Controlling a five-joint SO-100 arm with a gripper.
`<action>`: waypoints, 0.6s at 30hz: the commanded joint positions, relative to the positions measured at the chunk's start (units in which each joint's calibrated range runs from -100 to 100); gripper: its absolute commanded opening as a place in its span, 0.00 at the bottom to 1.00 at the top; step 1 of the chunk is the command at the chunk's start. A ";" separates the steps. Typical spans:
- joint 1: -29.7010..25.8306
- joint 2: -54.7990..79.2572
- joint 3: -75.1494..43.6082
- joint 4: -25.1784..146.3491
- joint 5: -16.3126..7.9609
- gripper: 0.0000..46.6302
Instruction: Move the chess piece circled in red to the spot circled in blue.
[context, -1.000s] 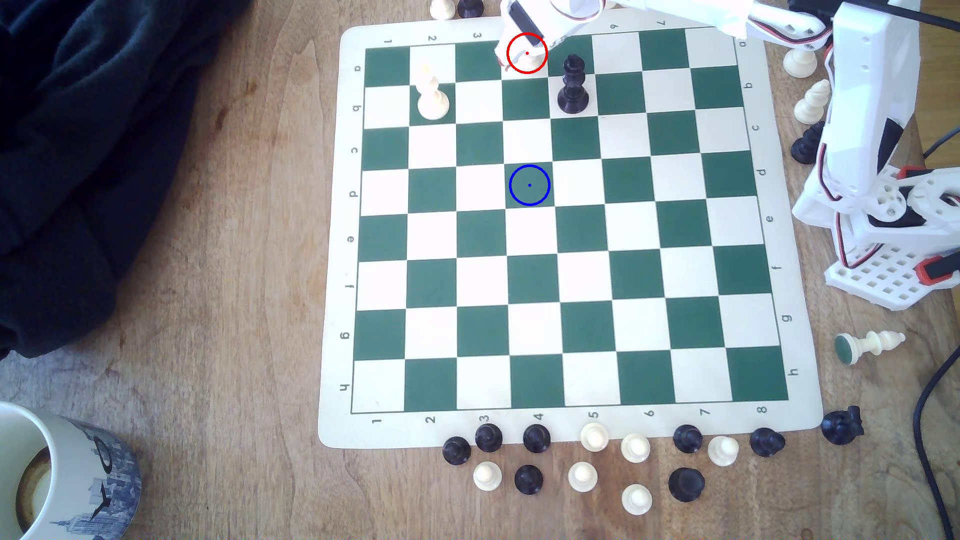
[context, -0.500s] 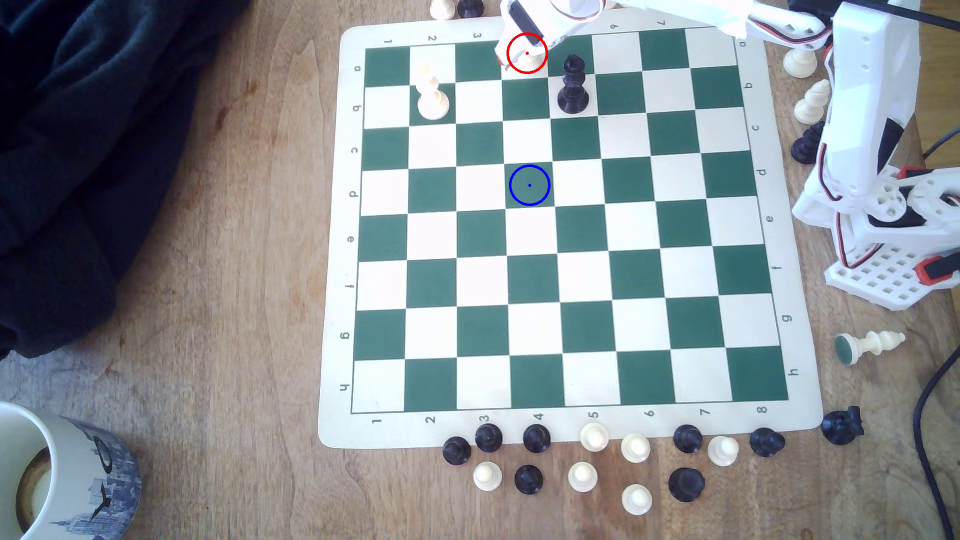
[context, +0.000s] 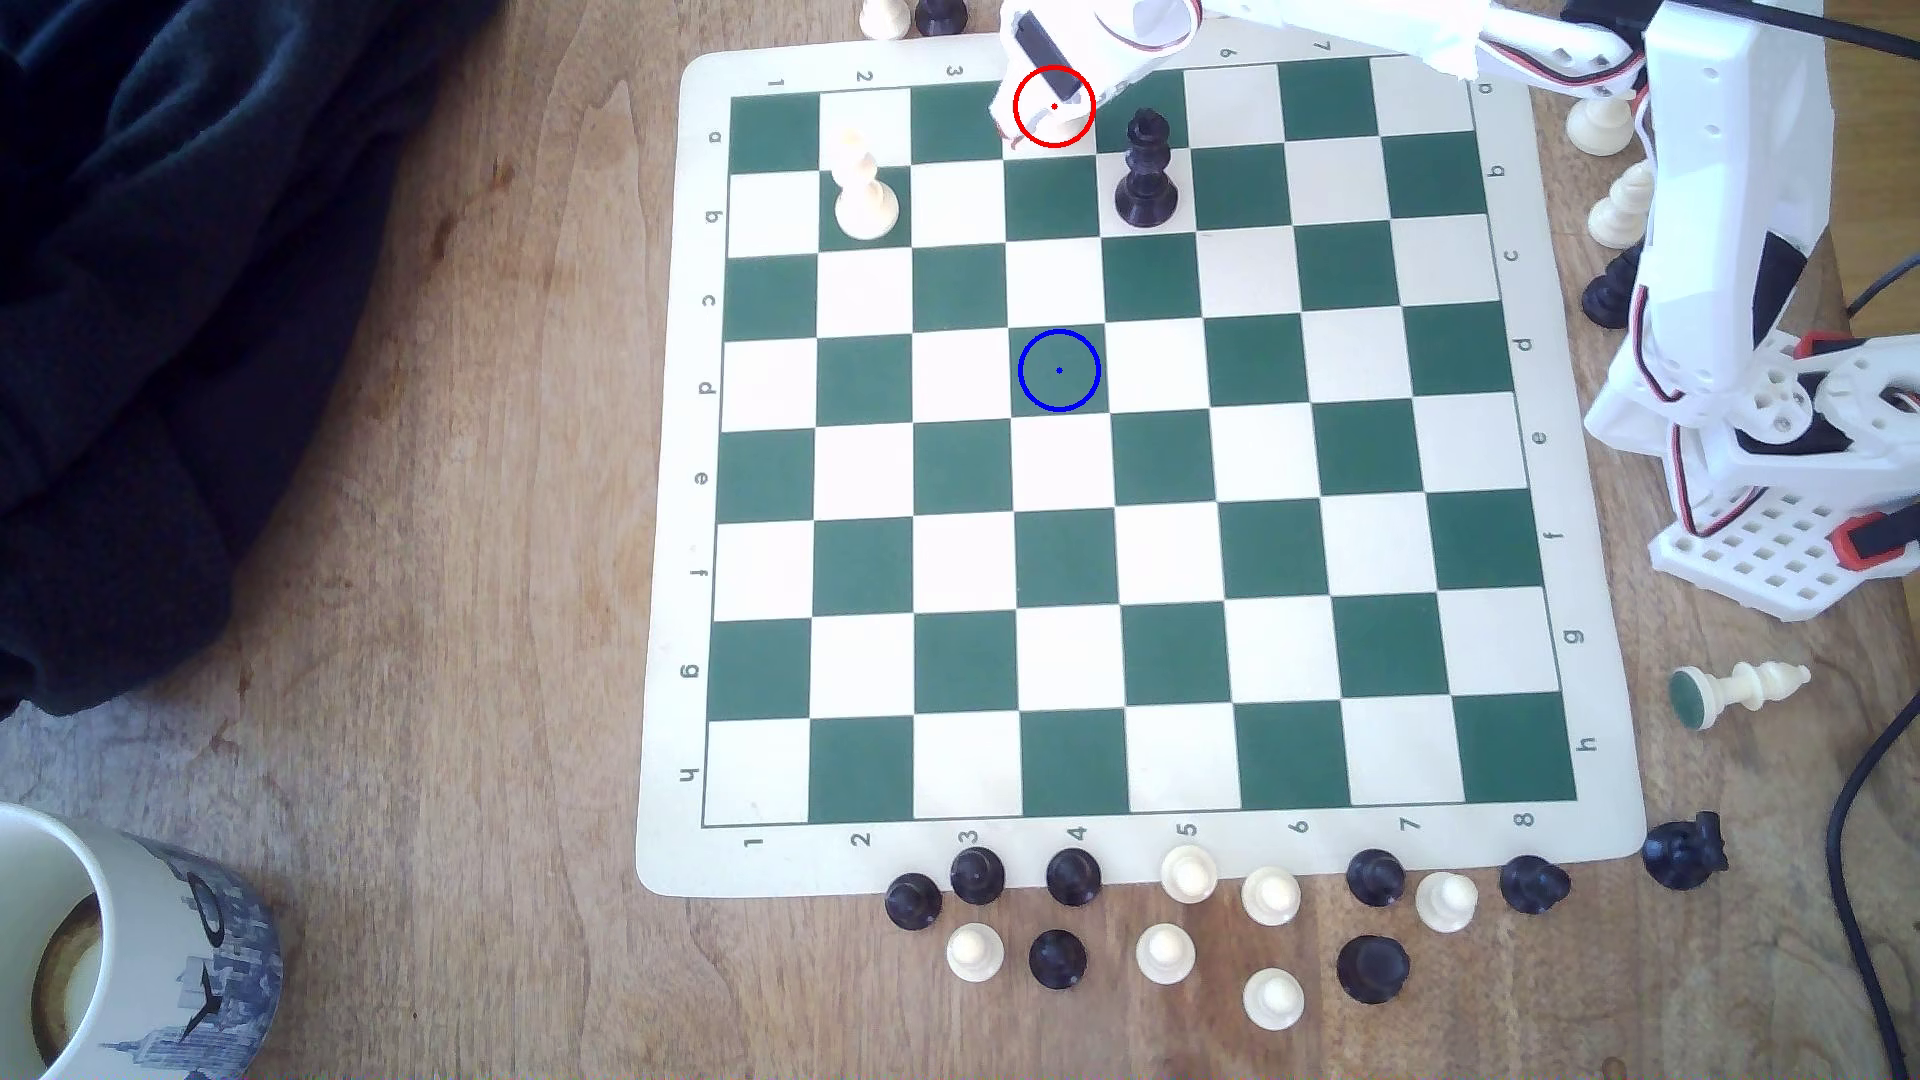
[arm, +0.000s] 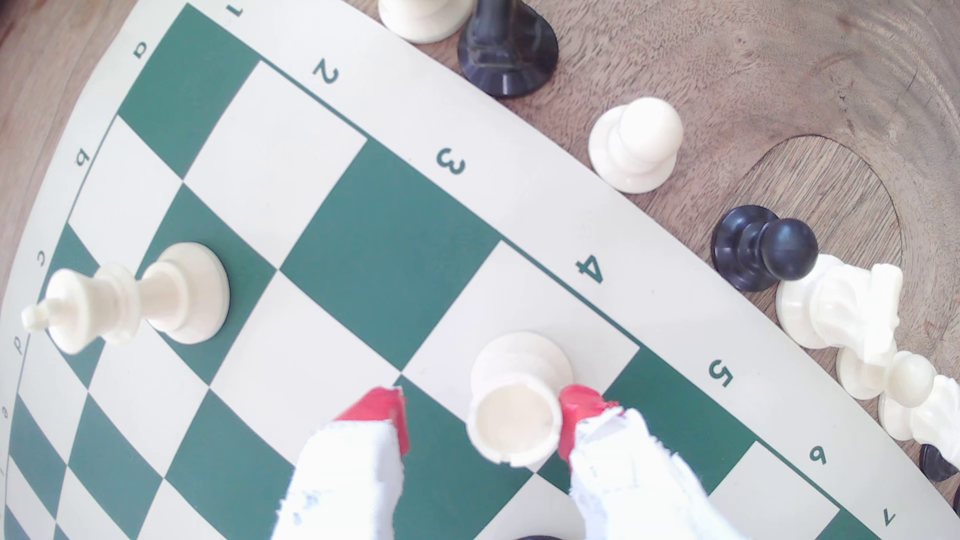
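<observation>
The white rook stands on the pale a4 square, in the board's (context: 665, 519) far row, just inside the far border. In the exterior view the gripper (context: 1049, 93) covers it inside the red ring. The wrist view shows the gripper (arm: 483, 415) open around the rook: one red fingertip (arm: 576, 410) touches its side, while the other fingertip (arm: 382, 410) stands clear, with a gap between it and the rook. Nothing is clamped yet.

The spot (context: 1059, 371), the green d4 square with the blue ring, lies three rows nearer in the same file. The squares between, b4 and c4, are bare.

The black king (context: 1146, 171) stands on b5, just to the exterior view's right of that file and near the gripper. The cream king (context: 862, 192) on b2 is well apart to the left. Beyond the far edge, spare pieces sit on the table (context: 468, 623) close to the border: a white pawn (arm: 636, 143), a black pawn (arm: 761, 249) and a black piece (arm: 506, 46).
</observation>
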 joint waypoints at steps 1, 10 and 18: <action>0.10 -1.70 -4.75 -1.17 0.34 0.32; 0.02 -2.72 -4.75 -1.25 0.29 0.02; 0.33 -6.54 -4.66 -0.76 0.34 0.00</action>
